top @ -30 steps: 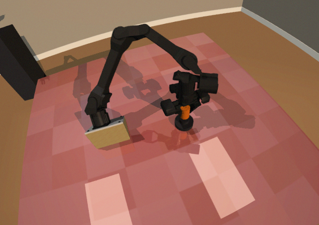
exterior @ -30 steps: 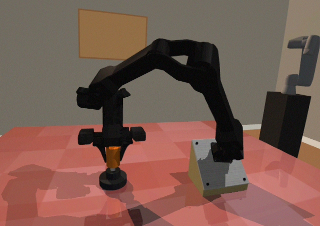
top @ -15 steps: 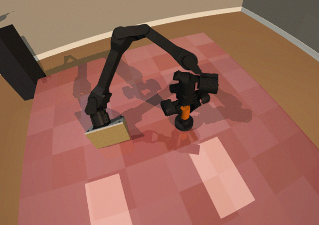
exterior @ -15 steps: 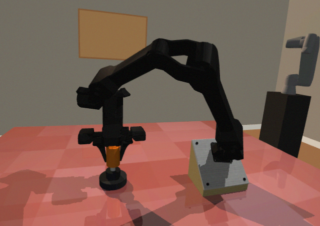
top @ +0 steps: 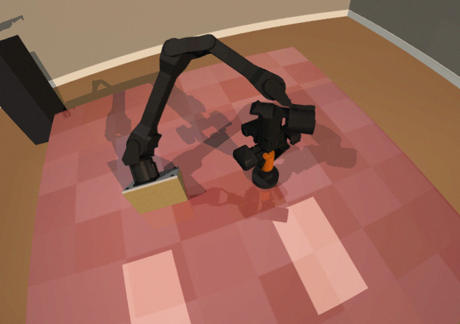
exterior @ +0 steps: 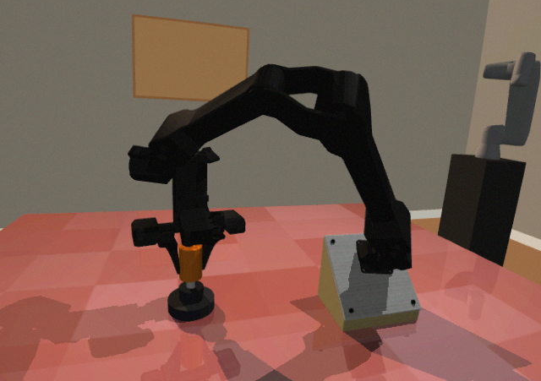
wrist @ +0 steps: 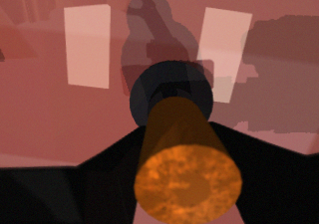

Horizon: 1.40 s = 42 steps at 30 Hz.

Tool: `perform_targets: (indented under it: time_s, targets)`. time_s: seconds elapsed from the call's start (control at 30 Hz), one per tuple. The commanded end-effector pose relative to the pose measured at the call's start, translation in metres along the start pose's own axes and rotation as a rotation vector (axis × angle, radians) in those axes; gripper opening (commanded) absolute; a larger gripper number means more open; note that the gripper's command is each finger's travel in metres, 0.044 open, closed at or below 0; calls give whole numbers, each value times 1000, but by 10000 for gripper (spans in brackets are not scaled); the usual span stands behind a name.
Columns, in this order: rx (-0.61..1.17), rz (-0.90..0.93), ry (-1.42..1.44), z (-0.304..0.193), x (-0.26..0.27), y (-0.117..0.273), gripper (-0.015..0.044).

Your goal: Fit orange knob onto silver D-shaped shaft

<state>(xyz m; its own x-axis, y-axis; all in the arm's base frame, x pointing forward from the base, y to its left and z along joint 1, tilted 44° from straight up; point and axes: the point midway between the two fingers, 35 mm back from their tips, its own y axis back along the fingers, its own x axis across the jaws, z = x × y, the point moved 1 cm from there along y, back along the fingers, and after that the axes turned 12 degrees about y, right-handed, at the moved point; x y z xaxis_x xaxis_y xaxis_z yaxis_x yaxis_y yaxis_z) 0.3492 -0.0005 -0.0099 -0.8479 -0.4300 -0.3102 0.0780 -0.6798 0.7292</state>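
Observation:
The orange knob (top: 268, 162) (exterior: 190, 263) (wrist: 187, 184) is an upright cylinder, directly above the round black pedestal (top: 265, 179) (exterior: 190, 305) (wrist: 140, 98). A short piece of the silver shaft (exterior: 190, 284) shows between the knob's bottom and the pedestal in the exterior view. The knob is not down on the pedestal. My gripper (exterior: 190, 269) points down and is shut on the knob, one finger on each side. The knob's hole and the shaft's top and flat side are hidden, so I cannot tell how the flats lie.
The arm's base stands on a wedge-shaped block (top: 159, 196) (exterior: 324, 280) with a metal top, left of the pedestal in the top view and right of it in the exterior view. A dark stand (top: 22, 90) (exterior: 472, 206) with a grey arm (exterior: 520, 106) is beyond the table. Shadows cross the pink table top (top: 223, 276).

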Motion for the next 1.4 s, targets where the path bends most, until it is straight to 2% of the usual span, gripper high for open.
perform_targets:
  time_s: [0.0,1.2,1.37]
  targets:
    - [2,-1,20,-1,0,-1,0]
    - [2,-1,20,-2,0,1,0]
    - [2,-1,145,-2,-1,2,0]
